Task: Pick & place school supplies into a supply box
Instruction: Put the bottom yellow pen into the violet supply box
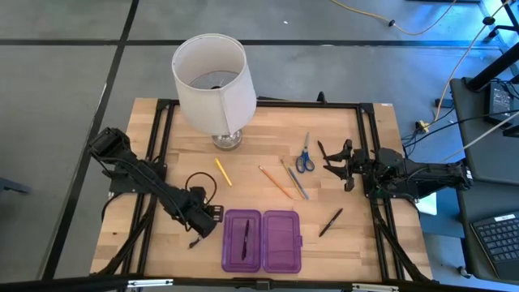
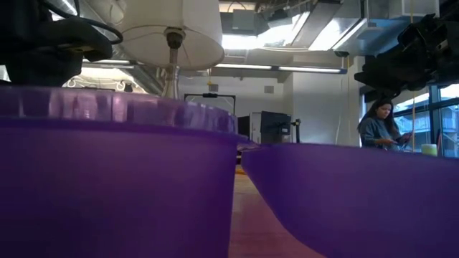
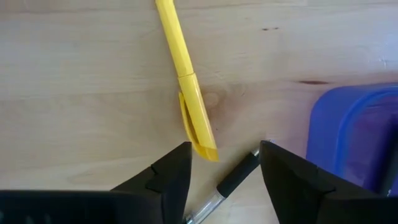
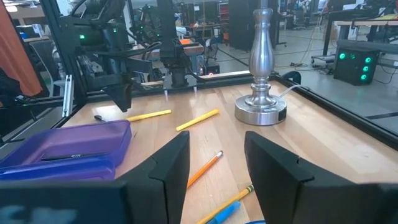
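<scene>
The surface (image 1: pixel 268 146) shows pale, smooth wood with fine grain and a few dark knots, matt in finish, edged by a black metal frame (image 1: pixel 158 130). Lower centre of the high view, the supply box (image 1: pixel 261 241) reads as translucent purple plastic, glossy where light catches its rims. The lamp (image 1: pixel 212 81) wears a white cloth-like matt shade, and its base (image 4: pixel 260 107) gleams as polished metal. The yellow pen (image 3: pixel 185 84) looks like smooth, slightly shiny plastic. Beside it a dark pen (image 3: pixel 224 190) has a matt black grip and clear plastic barrel. The left tool (image 3: pixel 225 180) fingers are matt black plastic.
</scene>
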`<state>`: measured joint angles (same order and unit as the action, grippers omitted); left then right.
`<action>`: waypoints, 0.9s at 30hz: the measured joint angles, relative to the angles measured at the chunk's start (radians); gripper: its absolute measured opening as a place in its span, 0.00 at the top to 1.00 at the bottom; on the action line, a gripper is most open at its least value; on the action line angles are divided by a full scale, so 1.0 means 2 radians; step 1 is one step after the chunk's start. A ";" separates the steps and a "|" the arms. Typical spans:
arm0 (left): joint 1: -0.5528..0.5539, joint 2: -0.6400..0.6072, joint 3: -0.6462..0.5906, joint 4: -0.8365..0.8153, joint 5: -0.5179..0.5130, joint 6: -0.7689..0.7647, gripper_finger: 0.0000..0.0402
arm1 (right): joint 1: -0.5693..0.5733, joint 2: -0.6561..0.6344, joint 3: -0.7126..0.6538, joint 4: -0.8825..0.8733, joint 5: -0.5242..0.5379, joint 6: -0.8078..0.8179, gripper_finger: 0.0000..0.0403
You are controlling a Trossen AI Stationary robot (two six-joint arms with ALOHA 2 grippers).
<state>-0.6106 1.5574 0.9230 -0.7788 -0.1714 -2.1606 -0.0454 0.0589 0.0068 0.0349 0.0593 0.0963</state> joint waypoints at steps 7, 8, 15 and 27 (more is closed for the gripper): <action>0.002 0.000 0.000 -0.017 0.002 -0.027 0.55 | 0.000 0.000 0.000 0.000 0.000 0.000 0.61; 0.002 0.000 0.000 -0.017 0.003 -0.027 0.55 | 0.000 0.000 0.000 0.000 0.000 0.000 0.61; 0.002 0.000 0.000 -0.017 0.004 -0.039 0.55 | 0.000 0.000 0.000 0.000 0.000 0.000 0.61; 0.028 0.061 0.000 -0.016 0.046 -0.018 0.55 | 0.000 0.000 0.000 0.000 0.000 -0.002 0.61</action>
<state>-0.5547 1.6795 0.9229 -0.8108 -0.0785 -2.1960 -0.0456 0.0589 0.0067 0.0350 0.0593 0.0928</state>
